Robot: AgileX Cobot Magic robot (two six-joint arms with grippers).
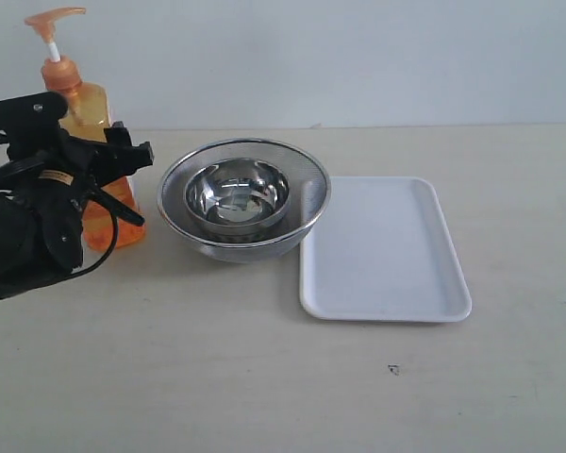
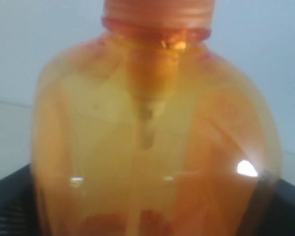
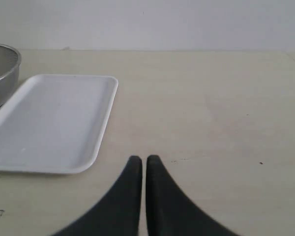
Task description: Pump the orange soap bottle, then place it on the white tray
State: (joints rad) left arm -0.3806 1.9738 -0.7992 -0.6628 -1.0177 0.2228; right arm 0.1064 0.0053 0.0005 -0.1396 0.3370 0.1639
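Observation:
The orange soap bottle [image 1: 88, 107] stands upright at the table's back left, its pump head [image 1: 53, 17] raised on the white stem. My left gripper [image 1: 141, 186] straddles the bottle's upper body, one finger on each side. In the left wrist view the bottle [image 2: 152, 137] fills the picture and the dark fingers [image 2: 10, 206] press against its flanks. The white tray [image 1: 385, 247] lies flat to the right of centre with nothing on it. My right gripper [image 3: 143, 160] hovers shut over bare table beside the tray [image 3: 49, 118]; it does not show in the exterior view.
A round steel mesh strainer [image 1: 245, 143] holding a steel bowl [image 1: 238, 193] sits between the bottle and the tray, touching the tray's left edge. Its rim [image 3: 2, 73] also shows in the right wrist view. A white wall stands behind the table.

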